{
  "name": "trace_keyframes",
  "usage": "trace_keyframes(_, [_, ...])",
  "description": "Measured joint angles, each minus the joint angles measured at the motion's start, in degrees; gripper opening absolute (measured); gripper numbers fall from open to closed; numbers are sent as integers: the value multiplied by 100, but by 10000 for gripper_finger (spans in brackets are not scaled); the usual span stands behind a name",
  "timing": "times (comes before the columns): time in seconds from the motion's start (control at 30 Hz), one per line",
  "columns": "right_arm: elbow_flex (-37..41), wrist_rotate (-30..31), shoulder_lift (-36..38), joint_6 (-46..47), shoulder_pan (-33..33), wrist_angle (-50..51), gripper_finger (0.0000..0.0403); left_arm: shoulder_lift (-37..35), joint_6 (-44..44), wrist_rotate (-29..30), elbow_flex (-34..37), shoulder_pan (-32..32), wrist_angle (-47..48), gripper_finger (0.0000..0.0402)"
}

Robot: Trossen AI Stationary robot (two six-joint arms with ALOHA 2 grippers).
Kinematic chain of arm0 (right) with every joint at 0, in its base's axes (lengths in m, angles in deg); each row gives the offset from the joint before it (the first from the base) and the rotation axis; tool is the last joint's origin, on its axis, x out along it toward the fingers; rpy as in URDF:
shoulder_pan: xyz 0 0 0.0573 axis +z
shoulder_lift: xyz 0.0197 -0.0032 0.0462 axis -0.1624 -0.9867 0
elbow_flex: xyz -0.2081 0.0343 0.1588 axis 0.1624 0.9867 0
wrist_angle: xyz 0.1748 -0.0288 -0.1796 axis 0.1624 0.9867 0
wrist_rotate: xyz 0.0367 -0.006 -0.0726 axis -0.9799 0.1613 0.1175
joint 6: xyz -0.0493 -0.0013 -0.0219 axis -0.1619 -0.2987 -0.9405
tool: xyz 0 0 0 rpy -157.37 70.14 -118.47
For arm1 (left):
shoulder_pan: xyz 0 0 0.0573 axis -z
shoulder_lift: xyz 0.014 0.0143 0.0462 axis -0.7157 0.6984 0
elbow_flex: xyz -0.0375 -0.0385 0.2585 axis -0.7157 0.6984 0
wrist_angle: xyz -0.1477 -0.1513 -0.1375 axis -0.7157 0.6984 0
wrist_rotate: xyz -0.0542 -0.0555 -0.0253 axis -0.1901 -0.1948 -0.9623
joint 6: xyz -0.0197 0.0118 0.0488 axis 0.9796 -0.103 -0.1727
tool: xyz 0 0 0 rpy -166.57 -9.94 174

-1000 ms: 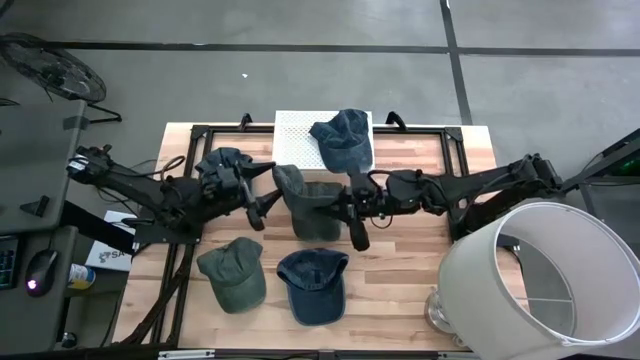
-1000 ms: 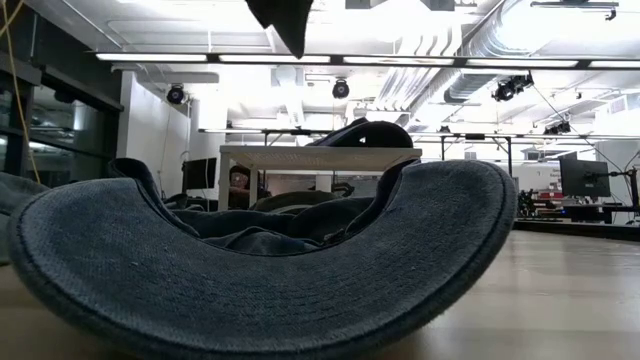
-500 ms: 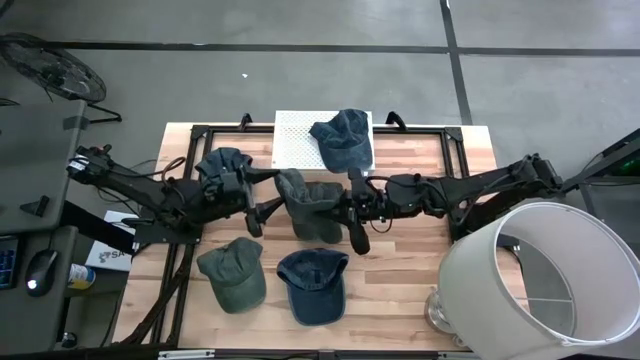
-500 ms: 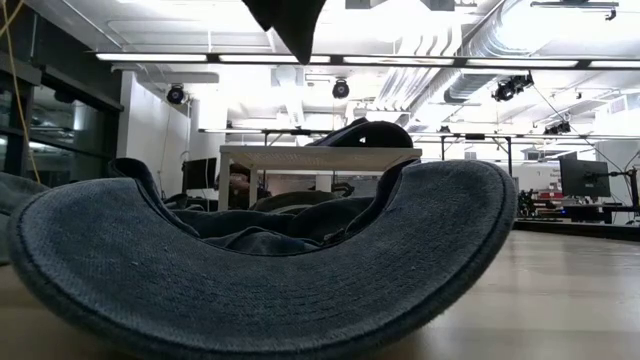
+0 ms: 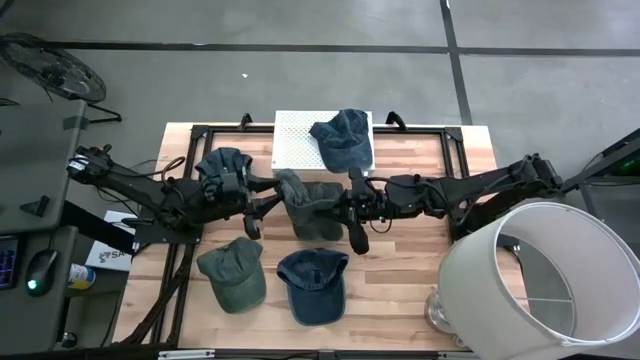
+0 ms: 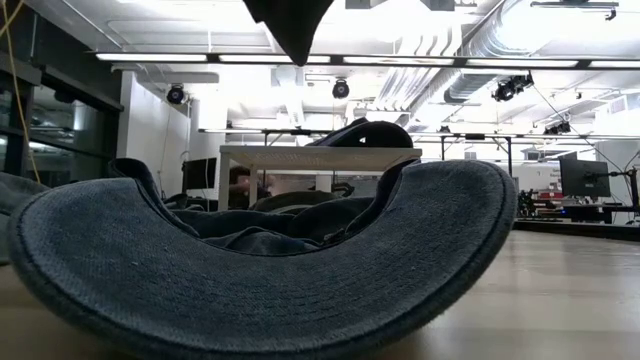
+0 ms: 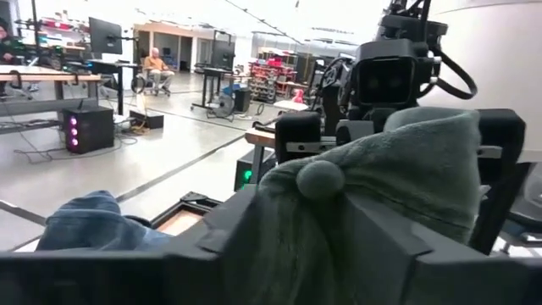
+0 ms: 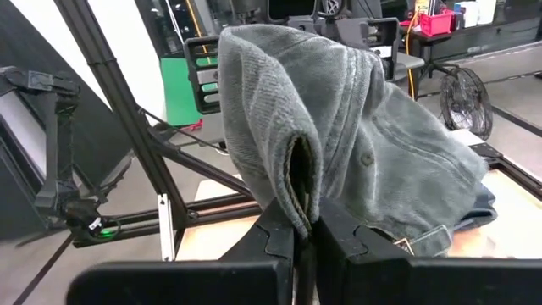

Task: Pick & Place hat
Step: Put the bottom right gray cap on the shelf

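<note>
A grey-green hat (image 5: 312,205) hangs above the table's middle between my two grippers. My left gripper (image 5: 266,203) is closing on its left side and my right gripper (image 5: 347,212) is shut on its right side. In the low view only the hat's lowest tip (image 6: 291,22) shows, at the top. Another blue-grey hat (image 5: 343,138) lies on a white perforated board (image 5: 296,143) at the far edge. A dark hat (image 5: 224,162) lies at the left. An olive hat (image 5: 233,272) and a blue hat (image 5: 313,284) rest on the table near the front. My left gripper is closing on the hat's crown (image 7: 373,182) between its two fingers (image 7: 212,246), close to the top button (image 7: 320,180). The fingers come level from the table's left. The hat is lifted clear of the table. My right gripper pinches a folded edge of the hat's cloth (image 8: 298,182) between its two shut fingers (image 8: 279,233), more than one layer. The fingers come level from the table's right. The rest of the hat bulges beyond the fingers, clear of the table.
A black metal frame (image 5: 200,130) runs along the table's far side. A big white lampshade (image 5: 540,280) stands at the near right corner. The blue hat's brim (image 6: 260,270) fills the low view's foreground.
My left gripper's fingers are closing from wide open around the hat's left side, and its wrist has turned a little. The hat's hanging tip has broadened slightly. My right gripper has kept its hold.
</note>
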Motion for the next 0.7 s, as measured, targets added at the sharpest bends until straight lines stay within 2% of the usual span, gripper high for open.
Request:
trace_keyframes(0.27, [0, 11, 0, 7, 0, -4, 9, 0, -2, -168, 0, 0, 12, 15])
trace_keyframes(0.5, [0, 42, 0, 90, 0, -12, 9, 0, 20, -139, 0, 0, 14, 3])
trace_keyframes(0.7, [0, 559, 0, 273, 3, -8, 28, -48, 129, -15, 2, 0, 24, 1])
